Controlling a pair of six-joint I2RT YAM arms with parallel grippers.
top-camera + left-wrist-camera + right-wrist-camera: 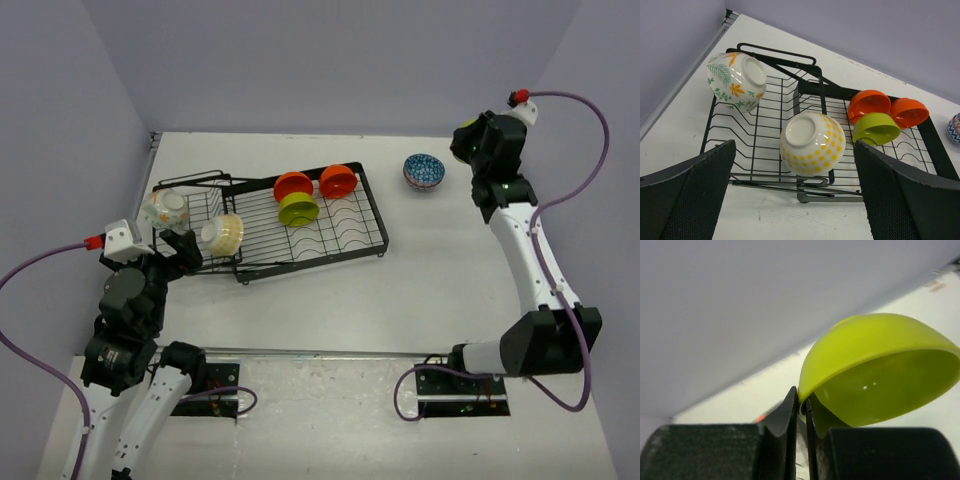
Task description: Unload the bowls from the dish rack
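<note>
a white table (430, 300) sits cornered by plain lavender walls (330, 60).

Black wire dish rack (350, 235) near the worktop's (400, 290) far-left corner, holding tipped orange bowls (293, 185), lime bowl (298, 209), yellow-dotted bowl (222, 235), leaf-patterned bowl (165, 208). Upright blue-patterned bowl (424, 171) beyond its right end; second lime bowl (880, 365) held tilted by its rim.

Glossy, smooth lime bowl (880, 370); black metal wire dish rack (350, 226); matt white table (420, 295)
</note>
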